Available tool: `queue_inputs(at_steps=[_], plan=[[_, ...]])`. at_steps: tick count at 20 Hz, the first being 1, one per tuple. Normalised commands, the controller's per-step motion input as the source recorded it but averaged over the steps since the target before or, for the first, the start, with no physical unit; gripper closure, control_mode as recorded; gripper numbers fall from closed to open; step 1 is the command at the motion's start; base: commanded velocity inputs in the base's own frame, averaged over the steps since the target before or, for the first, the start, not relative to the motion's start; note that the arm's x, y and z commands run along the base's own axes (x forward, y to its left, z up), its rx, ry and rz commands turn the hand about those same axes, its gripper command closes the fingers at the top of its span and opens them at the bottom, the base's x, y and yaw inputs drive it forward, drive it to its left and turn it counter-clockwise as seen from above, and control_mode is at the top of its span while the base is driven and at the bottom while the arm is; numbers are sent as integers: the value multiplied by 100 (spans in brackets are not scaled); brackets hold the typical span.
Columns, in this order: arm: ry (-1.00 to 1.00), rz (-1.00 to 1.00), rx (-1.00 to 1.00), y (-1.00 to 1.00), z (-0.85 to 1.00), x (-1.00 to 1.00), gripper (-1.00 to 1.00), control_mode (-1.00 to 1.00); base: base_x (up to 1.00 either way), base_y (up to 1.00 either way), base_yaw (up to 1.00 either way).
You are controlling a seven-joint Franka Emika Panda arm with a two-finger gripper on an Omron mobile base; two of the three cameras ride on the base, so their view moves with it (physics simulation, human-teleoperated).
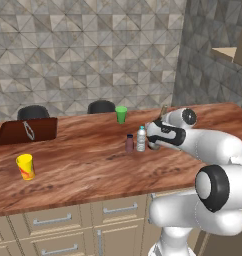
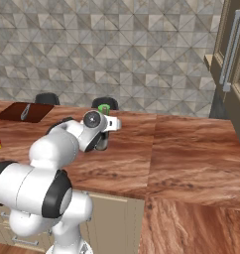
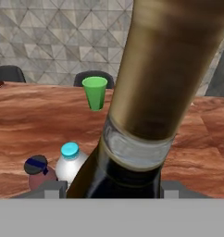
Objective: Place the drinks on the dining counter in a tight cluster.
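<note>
The tall dark slim-necked glass wine bottle (image 3: 146,115) stands between the fingertips (image 3: 51,189) of the gripper (image 3: 111,187), clasped at half width, on the reddish-brown wood-grain dining counter (image 1: 83,165). Just left of the fingers are the clear plastic water bottle (image 3: 70,164) and short maroon-brown bottle (image 3: 37,172). The last drink seems nearly placed; next likely comes letting go and lifting clear without knocking neighbours.

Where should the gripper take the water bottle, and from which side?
Grip the water bottle mid-body, below its cap, coming from the front counter edge. It stands upright and round, the maroon bottle close on one side and the wine bottle on the other.
</note>
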Motion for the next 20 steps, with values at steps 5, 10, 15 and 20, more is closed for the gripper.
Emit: queue_inputs(at_steps=[5, 10, 15, 20], plan=[[0, 0, -2, 0, -2, 2, 100, -100, 0, 0, 0], [0, 1, -10, 0, -5, 6, 100, -100, 0, 0, 0], [0, 2, -4, 0, -12, 11, 100, -100, 0, 0, 0], [0, 3, 0, 0, -15, 9, 100, -100, 0, 0, 0]])
